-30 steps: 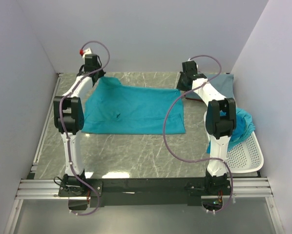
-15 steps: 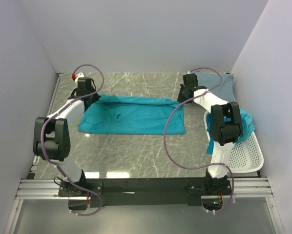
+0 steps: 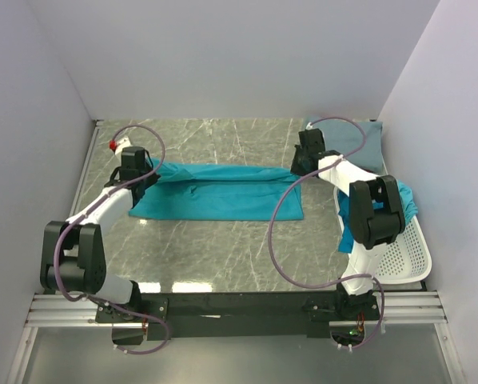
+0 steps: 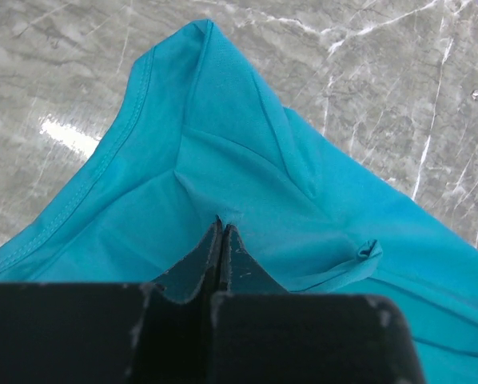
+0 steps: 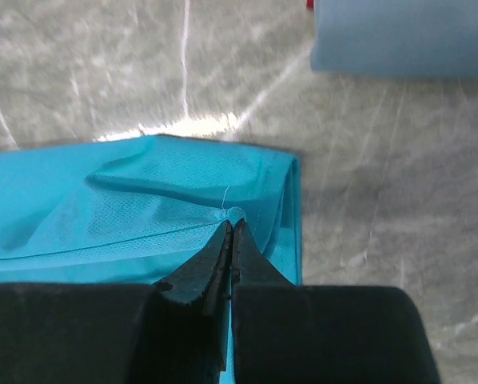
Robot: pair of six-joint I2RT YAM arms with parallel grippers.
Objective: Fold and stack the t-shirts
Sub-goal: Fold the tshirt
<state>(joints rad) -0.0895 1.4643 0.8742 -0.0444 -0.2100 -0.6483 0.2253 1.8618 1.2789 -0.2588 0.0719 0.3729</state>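
A teal t-shirt (image 3: 223, 192) lies across the middle of the marble table, its far edge lifted and folded toward the near side. My left gripper (image 3: 140, 174) is shut on the shirt's left far corner; in the left wrist view the cloth (image 4: 247, 184) is pinched at my left gripper (image 4: 221, 224). My right gripper (image 3: 300, 166) is shut on the right far corner; the right wrist view shows my right gripper (image 5: 231, 226) pinching the hem (image 5: 183, 208). A folded grey-blue t-shirt (image 3: 359, 140) lies at the far right and also shows in the right wrist view (image 5: 399, 36). A dark red shirt peeks out from under it.
A white perforated basket (image 3: 403, 256) stands at the right near side with more teal shirts (image 3: 403, 204) hanging over its rim. Grey walls close in the table at the back and both sides. A rail (image 3: 239, 308) runs along the near edge.
Both grippers have come toward the near side, carrying the shirt's far edge over itself. The shirt now shows as a narrower band. Both arms have folded lower.
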